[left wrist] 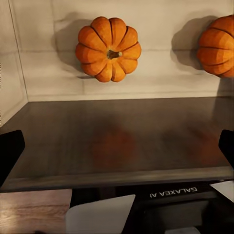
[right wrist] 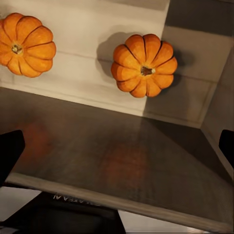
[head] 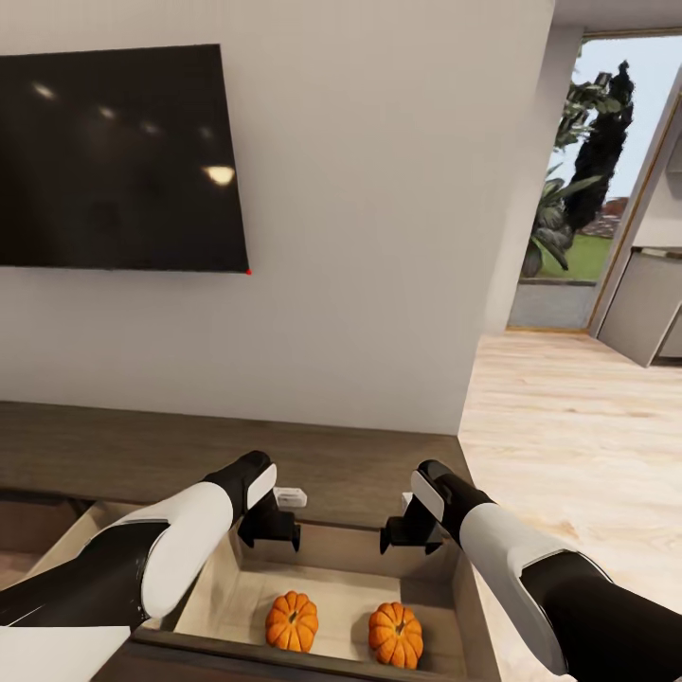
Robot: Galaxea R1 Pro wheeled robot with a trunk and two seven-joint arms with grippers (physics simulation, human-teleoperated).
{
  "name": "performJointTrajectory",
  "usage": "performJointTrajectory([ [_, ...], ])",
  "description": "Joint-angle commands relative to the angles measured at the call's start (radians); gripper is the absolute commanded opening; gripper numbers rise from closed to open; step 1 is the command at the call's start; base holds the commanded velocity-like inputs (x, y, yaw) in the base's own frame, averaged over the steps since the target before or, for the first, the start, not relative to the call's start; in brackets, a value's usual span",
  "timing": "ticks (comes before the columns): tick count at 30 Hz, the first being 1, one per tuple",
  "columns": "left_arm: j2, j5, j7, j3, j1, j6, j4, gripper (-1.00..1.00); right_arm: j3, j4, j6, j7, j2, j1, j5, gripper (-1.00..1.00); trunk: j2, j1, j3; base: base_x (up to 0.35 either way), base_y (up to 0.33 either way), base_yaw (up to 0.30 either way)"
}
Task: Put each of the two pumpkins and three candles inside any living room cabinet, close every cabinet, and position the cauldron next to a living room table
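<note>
Two orange ribbed pumpkins sit in the cabinet's [head: 142, 455] open drawer [head: 237, 587], on its pale floor: the left pumpkin [head: 292, 621] [left wrist: 108, 48] [right wrist: 23, 45] and the right pumpkin [head: 396, 635] [left wrist: 218, 46] [right wrist: 145, 65]. My left gripper [head: 268, 542] [left wrist: 117, 148] hangs open over the drawer's back, above the left pumpkin. Open too, my right gripper [head: 409, 545] [right wrist: 117, 146] hovers above the right pumpkin. Neither gripper holds anything. The dark drawer front [left wrist: 117, 141] [right wrist: 122, 161] lies between the fingertips in both wrist views. Candles, cauldron and table are out of view.
A large black TV [head: 114, 156] hangs on the white wall behind the cabinet. At the left another drawer [head: 38, 526] looks open. Pale wood floor [head: 568, 426] runs right of the cabinet toward a glass door with plants [head: 578, 189] and a grey counter [head: 654, 303].
</note>
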Motion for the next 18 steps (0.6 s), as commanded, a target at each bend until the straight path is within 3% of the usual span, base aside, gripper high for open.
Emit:
performJointTrajectory([
  [1, 0.0, -0.007, 0.002, 0.009, 0.0, 0.004, -0.001, 1.0, 0.004, -0.001, 0.004, -0.009, 0.0, 0.0, -0.01, 1.0, 0.007, -0.004, 0.002, 0.0, 0.0, 0.0],
  [18, 0.0, -0.007, 0.002, 0.01, 0.0, 0.004, 0.004, 1.0, -0.005, -0.001, 0.007, -0.01, 0.0, 0.0, -0.009, 1.0, 0.126, -0.069, 0.055, 0.0, 0.0, 0.0],
])
